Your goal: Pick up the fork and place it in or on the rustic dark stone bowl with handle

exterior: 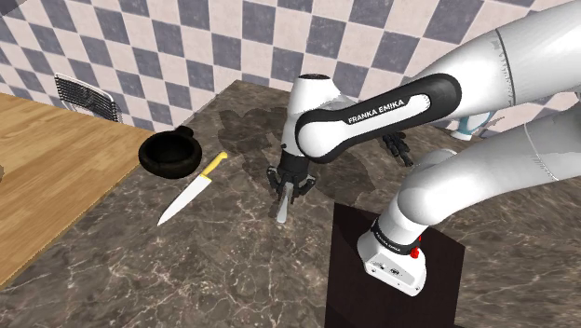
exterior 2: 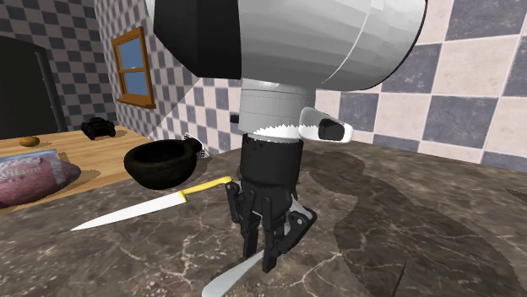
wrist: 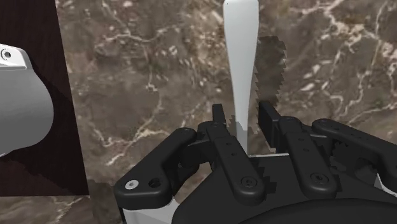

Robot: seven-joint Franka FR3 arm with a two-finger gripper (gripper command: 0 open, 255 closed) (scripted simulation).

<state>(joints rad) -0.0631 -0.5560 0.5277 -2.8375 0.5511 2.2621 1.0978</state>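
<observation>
The fork (exterior: 281,211) (exterior 2: 232,277) (wrist: 240,57) is plain white-grey and lies low on the dark marble counter (exterior: 233,261), just in front of the stand. My gripper (exterior: 287,189) (exterior 2: 260,253) (wrist: 243,118) points down over it, its two black fingers open on either side of the narrow part of the handle, while the wider end runs away from the hand. The dark stone bowl with handle (exterior: 170,154) (exterior 2: 160,163) sits to the shoulder view's left, beyond a yellow-handled knife (exterior: 191,193) (exterior 2: 143,207) that lies between bowl and gripper.
A wooden table top (exterior: 47,168) adjoins the counter at the shoulder view's left, with a wire rack (exterior: 86,96) at its back. The dark stand (exterior: 391,270) rises beside the gripper. A patterned bag (exterior 2: 29,177) lies on the wood. Checkered walls close the back.
</observation>
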